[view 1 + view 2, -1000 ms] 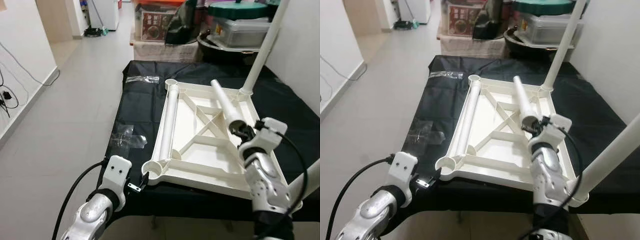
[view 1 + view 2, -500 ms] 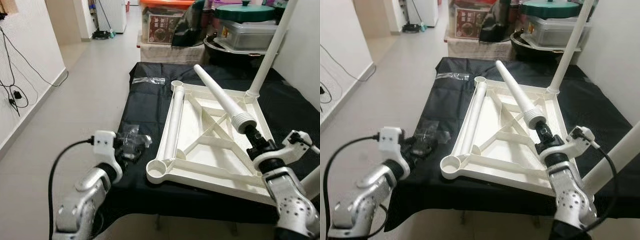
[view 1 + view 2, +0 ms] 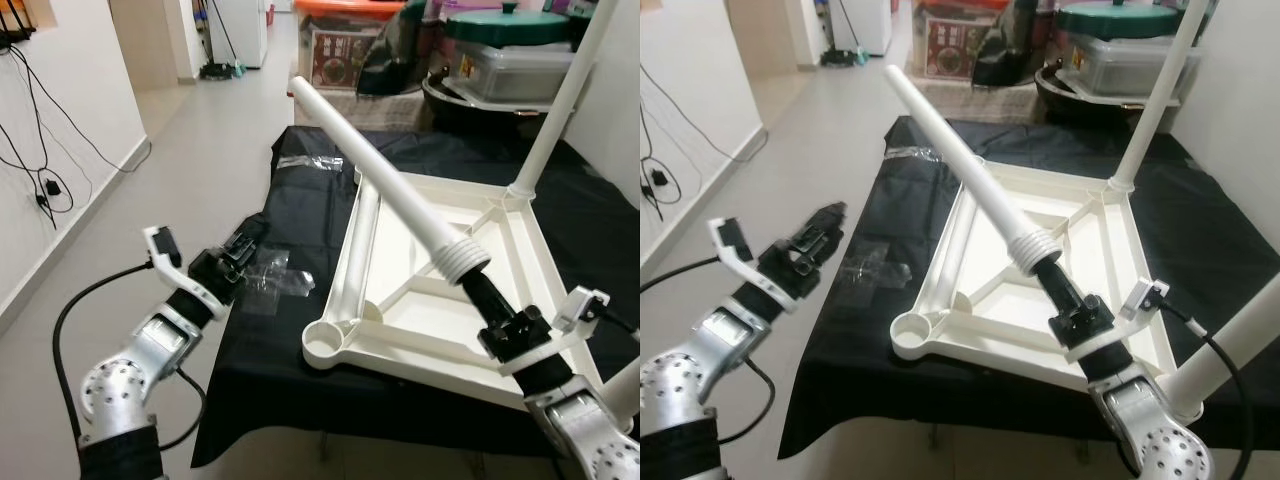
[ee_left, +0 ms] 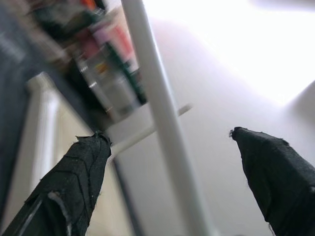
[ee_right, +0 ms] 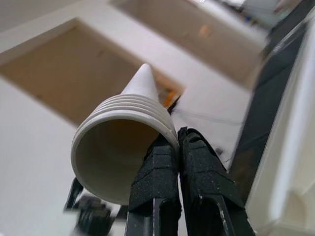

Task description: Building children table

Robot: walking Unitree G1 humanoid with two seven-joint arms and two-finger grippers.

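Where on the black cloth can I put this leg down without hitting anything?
Bare cloth right of the tabletop, past the screwed-in leg. Left strip is crowded: strips of clear tape, left tool. Right tool holds the leg.

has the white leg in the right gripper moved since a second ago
Yes. The white table leg, pinched at its threaded end by the right gripper, has swung up off the upturned tabletop; its far end now points up-left.

A white table leg [image 3: 385, 182] and white tabletop frame [image 3: 500, 268] lie over a black cloth [image 3: 290, 235].
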